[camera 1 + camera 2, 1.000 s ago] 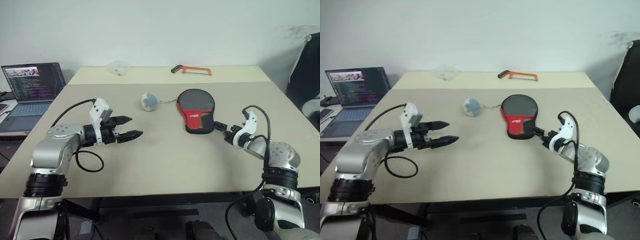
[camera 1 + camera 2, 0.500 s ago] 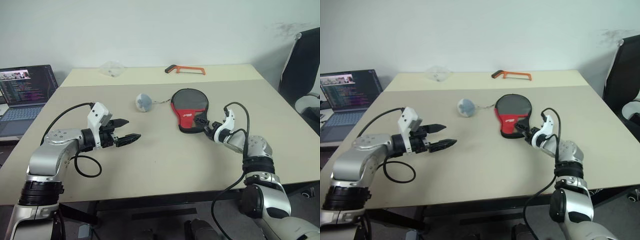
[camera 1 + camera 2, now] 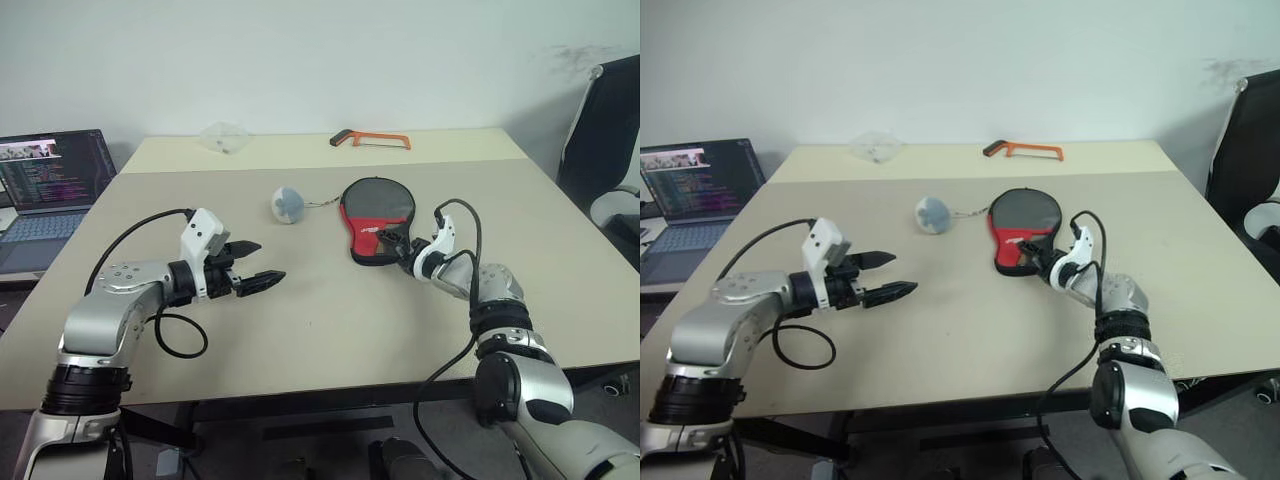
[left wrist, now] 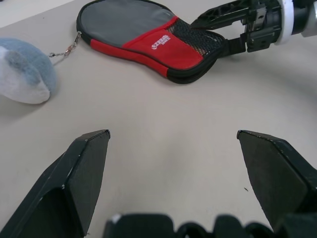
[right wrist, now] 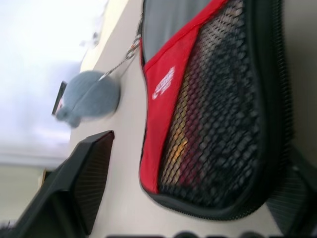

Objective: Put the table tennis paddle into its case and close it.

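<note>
1. Left hand [image 3: 262, 263]: two black fingers spread wide, pinching nothing, hovering above the bare beige worktop [image 3: 330, 330], pointing across toward the case and well apart from it.

2. Right hand [image 3: 388, 240]: black fingers apart, one to either side of the narrow mesh end of the case. The right wrist view shows the mesh lying between them; whether they touch the fabric cannot be told. No grip is evident.

3. Case [image 3: 377, 213]: paddle-shaped soft zip pouch, black fabric with a red lower panel, small white logo and mesh pocket. It lies flat on the worktop directly ahead of the right hand, its round end pointing away from it.

4. Table tennis paddle: not separately visible on the worktop. A pale orange shape shows through the mesh in the right wrist view, which may be its handle inside the pouch; this is a judgement, not certain.

5. Small round grey-and-white soft lump [image 3: 289, 203]: joined to the round end of the case by a short chain, lying beyond the left hand.

6. Orange-handled hacksaw [image 3: 370, 139]: on the far worktop, beyond the case.

7. Crumpled clear plastic piece [image 3: 221, 135]: far edge, beyond the left hand.

8. Open laptop [image 3: 50, 170]: outboard of the left hand, on a separate surface.

Progress: the paddle appears to be stowed already; whether the zip is fully closed cannot be told, so closing may remain.
</note>
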Controlling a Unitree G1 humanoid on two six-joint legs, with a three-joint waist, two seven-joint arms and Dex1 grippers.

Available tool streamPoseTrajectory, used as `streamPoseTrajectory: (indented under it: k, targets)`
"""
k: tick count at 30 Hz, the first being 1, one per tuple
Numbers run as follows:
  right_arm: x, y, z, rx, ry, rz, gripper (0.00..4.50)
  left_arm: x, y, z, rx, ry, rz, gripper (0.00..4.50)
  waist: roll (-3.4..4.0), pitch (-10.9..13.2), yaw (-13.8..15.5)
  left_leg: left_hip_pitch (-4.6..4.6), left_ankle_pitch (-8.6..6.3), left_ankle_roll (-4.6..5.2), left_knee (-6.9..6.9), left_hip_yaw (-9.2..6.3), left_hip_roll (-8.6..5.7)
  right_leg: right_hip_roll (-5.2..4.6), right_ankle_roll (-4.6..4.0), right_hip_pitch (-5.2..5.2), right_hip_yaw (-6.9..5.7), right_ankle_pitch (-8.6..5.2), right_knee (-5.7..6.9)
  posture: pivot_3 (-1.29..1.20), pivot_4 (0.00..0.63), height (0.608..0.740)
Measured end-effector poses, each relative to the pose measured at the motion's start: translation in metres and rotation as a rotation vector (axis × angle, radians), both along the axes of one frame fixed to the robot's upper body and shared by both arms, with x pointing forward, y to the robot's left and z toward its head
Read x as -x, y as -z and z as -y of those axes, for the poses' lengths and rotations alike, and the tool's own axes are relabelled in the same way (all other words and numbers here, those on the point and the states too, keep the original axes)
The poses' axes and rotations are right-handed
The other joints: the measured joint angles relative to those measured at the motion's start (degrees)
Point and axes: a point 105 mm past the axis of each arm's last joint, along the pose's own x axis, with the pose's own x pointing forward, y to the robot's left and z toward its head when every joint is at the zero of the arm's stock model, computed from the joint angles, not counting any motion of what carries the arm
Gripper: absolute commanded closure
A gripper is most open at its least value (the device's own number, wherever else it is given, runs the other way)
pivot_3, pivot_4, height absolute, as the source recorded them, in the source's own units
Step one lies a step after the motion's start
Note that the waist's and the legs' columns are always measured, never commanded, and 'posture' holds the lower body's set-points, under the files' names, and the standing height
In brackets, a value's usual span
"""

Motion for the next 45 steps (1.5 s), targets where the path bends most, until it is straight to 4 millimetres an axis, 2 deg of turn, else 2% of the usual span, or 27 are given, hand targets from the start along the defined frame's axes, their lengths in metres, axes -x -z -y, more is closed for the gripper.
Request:
streamPoseTrajectory:
  k: [6,10,15,19,26,29,32,39,45]
  targets:
    - [0.003,0.011,-0.001,0.012,0.002,-0.035,3.13,0.000,0.000,0.001,-0.001,0.004,0.001,0.00,0.00,0.0,0.0,-0.02,0.00,0.00,-0.03,-0.01,0.01,0.00,0.00,-0.02,-0.01,0.00,-0.01,0.00,0.150,0.740]
    - [0.010,0.002,-0.012,0.001,-0.067,0.012,4.48,0.000,0.000,0.002,-0.005,0.011,0.000,0.00,0.00,0.0,0.0,-0.02,0.00,0.00,-0.03,-0.02,0.02,-0.01,0.00,-0.01,-0.02,0.00,-0.01,0.00,0.150,0.740]
    - [0.024,0.004,-0.023,-0.005,-0.130,0.008,4.48,0.000,0.001,0.003,-0.006,0.015,0.001,0.00,0.00,0.0,0.0,-0.01,0.00,0.00,-0.05,-0.05,0.05,0.00,-0.01,-0.04,-0.04,-0.01,0.00,0.00,0.150,0.740]
    - [0.051,0.008,-0.029,0.014,-0.233,-0.001,4.48,0.001,0.001,0.004,-0.008,0.031,0.003,0.00,0.00,0.0,0.1,-0.05,-0.01,-0.01,-0.08,-0.10,0.05,-0.01,-0.01,-0.06,-0.08,-0.01,0.00,0.00,0.150,0.740]
    - [0.111,0.018,-0.030,0.045,-0.397,-0.043,4.48,0.000,0.001,0.005,-0.016,0.041,0.002,0.00,0.00,0.0,0.3,-0.08,-0.02,-0.01,-0.11,-0.17,0.04,-0.01,-0.01,-0.09,-0.16,-0.04,-0.01,0.00,0.150,0.740]
    - [0.151,0.027,-0.027,0.063,-0.469,-0.054,4.48,-0.001,0.003,0.005,-0.022,0.047,-0.011,0.00,0.00,0.0,0.6,-0.10,-0.03,0.00,-0.12,-0.20,0.04,0.01,0.19,-0.09,-0.20,-0.20,-0.02,0.00,0.150,0.740]
    - [0.172,0.032,-0.026,0.086,-0.493,-0.055,4.48,-0.002,0.006,0.006,-0.031,0.051,-0.025,0.00,-0.02,0.0,0.5,-0.08,-0.02,0.00,-0.10,-0.14,0.02,0.02,0.28,-0.08,-0.15,-0.25,-0.04,0.00,0.150,0.740]
    - [0.198,0.039,-0.023,0.096,-0.513,-0.078,4.48,-0.006,0.002,0.009,-0.041,0.076,-0.010,0.00,-0.03,0.0,0.5,-0.06,-0.02,0.00,-0.09,-0.12,0.01,0.13,0.30,-0.06,-0.14,-0.27,-0.05,0.00,0.150,0.740]
    - [0.206,0.043,-0.022,0.094,-0.523,-0.103,4.48,-0.008,0.006,0.011,-0.050,0.092,-0.033,0.00,-0.04,0.0,0.5,-0.08,-0.02,0.00,-0.09,-0.11,0.00,0.13,0.32,-0.06,-0.13,-0.28,-0.07,0.00,0.150,0.740]
